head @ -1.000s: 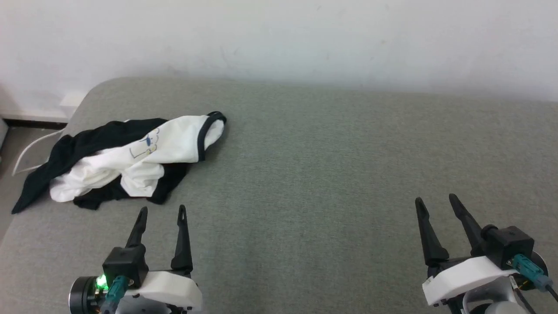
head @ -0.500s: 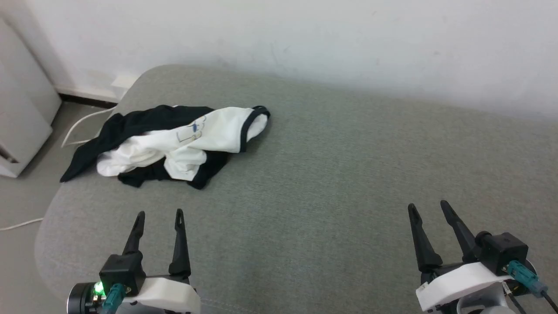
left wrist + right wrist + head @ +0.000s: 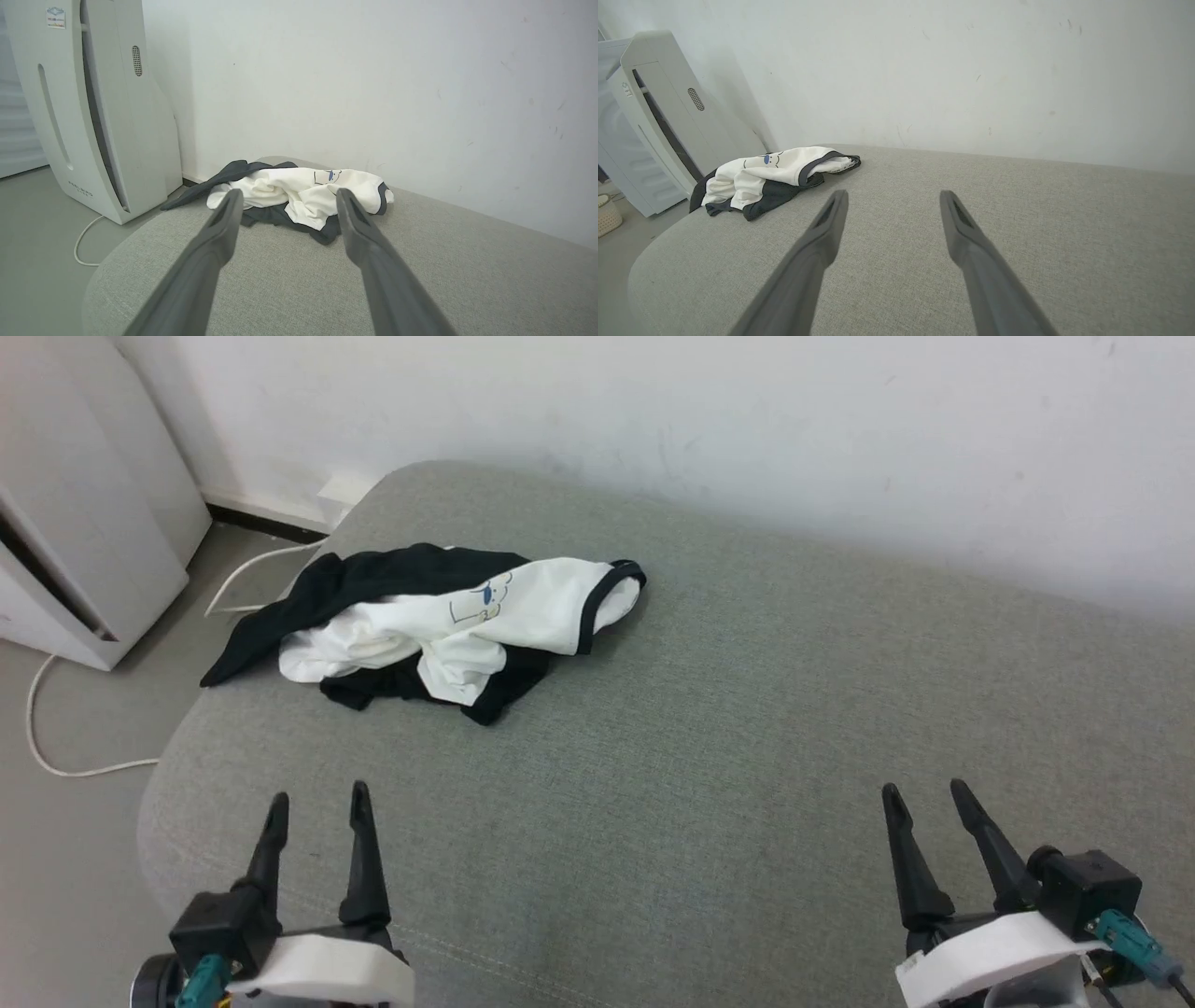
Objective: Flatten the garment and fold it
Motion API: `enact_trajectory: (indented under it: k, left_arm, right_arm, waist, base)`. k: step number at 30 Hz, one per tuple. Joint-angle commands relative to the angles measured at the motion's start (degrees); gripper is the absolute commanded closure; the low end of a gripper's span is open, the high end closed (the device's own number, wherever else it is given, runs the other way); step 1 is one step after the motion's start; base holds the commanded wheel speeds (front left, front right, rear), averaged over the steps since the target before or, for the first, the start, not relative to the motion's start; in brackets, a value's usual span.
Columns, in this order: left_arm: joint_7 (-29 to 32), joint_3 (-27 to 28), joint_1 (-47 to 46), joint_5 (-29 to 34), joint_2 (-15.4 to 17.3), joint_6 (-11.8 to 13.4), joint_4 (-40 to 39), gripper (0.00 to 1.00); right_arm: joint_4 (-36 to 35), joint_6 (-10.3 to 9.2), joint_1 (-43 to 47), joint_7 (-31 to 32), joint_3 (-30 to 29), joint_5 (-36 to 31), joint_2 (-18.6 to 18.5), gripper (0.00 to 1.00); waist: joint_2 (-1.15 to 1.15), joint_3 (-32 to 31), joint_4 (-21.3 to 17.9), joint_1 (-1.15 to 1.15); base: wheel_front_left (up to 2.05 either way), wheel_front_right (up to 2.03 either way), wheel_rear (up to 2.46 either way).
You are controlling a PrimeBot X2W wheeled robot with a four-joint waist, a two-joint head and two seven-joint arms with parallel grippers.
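while the left gripper [image 3: 318, 791] and right gripper [image 3: 924, 786] gape empty, the garment [image 3: 523, 609] lies crumpled, white over black.

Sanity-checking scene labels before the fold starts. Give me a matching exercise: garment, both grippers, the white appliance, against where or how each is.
Column A
1. garment
2. left gripper
3. right gripper
4. white appliance

Column B
a. stands on the floor, beside the grey cushion
b. open, bare cushion ahead, garment off to its left
c. crumpled near the cushion's far left corner
d. open, fingers aimed at the garment, apart from it

Pairs: 1-c, 2-d, 3-b, 4-a
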Motion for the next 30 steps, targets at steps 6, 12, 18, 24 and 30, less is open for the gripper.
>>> enact_trajectory:
  k: [6,12,18,24,30]
  left_arm:
    - [0.34,0.89,-5.26,0.2,2.31,-1.34,-2.48,0.0]
    - [9.25,0.76,-15.81,-1.98,7.0,-4.1,-6.38,0.0]
    - [19.5,2.76,-30.61,-7.95,10.54,-5.53,-2.93,0.0]
    - [29.56,5.05,-43.28,-17.2,13.52,-7.48,7.35,0.0]
    - [38.31,3.64,-50.93,-17.27,19.47,-8.1,15.68,0.0]
  right_arm:
    - [0.67,-0.04,1.49,-1.12,-1.12,1.38,0.11,0.0]
    - [0.85,-0.05,2.29,-1.84,-2.65,2.03,0.12,0.0]
    - [0.77,-0.05,2.56,-2.55,-3.61,2.2,0.12,0.0]
    - [0.55,-0.05,1.84,-3.27,-3.66,1.99,0.13,0.0]
    - [-0.89,-0.05,1.37,-3.86,-4.32,1.13,0.14,0.0]
  waist:
    - [0.0,0.05,0.84,0.0]
    - [0.0,0.48,1.96,0.0]
    - [0.0,1.78,2.43,0.0]
    - [0.0,3.72,0.81,0.0]
    - [0.0,6.59,-1.48,0.0]
  base:
    - [0.0,0.0,0.0]
    - [0.0,0.0,0.0]
    - [0.0,0.0,0.0]
    - [0.0,0.0,0.0]
    - [0.0,0.0,0.0]
